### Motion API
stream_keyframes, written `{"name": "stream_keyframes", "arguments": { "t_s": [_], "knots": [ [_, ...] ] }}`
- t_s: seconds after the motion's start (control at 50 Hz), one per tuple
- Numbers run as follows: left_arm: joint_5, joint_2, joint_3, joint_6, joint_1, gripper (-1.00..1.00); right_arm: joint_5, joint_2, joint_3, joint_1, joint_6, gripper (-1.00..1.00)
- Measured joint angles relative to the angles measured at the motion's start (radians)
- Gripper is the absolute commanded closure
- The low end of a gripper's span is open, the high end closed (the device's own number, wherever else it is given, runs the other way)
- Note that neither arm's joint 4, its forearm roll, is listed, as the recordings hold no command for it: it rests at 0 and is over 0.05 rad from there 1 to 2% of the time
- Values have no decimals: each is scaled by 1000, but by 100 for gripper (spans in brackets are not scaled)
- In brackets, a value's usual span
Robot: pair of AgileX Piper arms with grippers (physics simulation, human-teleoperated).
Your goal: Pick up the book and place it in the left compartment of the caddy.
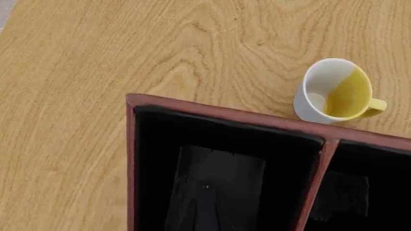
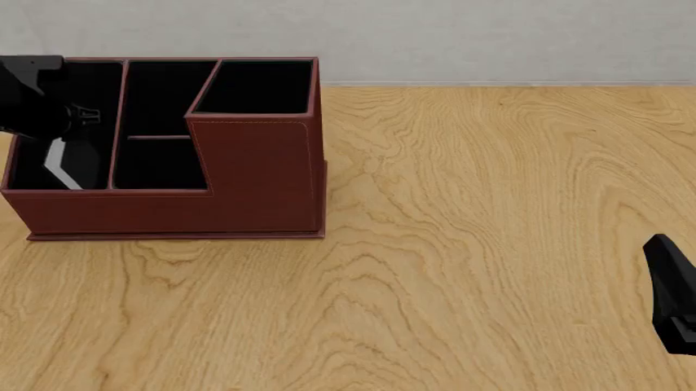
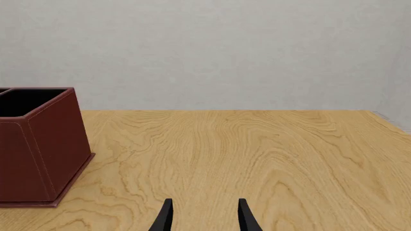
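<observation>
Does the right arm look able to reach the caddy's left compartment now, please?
Probably not: the right gripper sits far across the table, the tall section lies between, and the left arm hangs over the left compartment.

No text, label or number is readable anywhere.

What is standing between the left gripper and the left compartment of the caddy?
Nothing visible. The left gripper hangs right over the left compartment, with no object between them. The mug stands outside the caddy, against its outer wall and off that path.
</observation>
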Motion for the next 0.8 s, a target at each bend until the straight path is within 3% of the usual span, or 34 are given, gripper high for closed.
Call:
{"name": "stream_keyframes", "arguments": {
  "t_s": [0.2,0.22,0.8],
  "knots": [
    [0,7,-11,-6,-5,100,0,0,0,0,0,-100],
    [1,8,-13,-7,-6,-100,0,0,0,0,0,-100],
    [23,-5,-31,4,-9,-100,0,0,0,0,0,-100]
  ]
}}
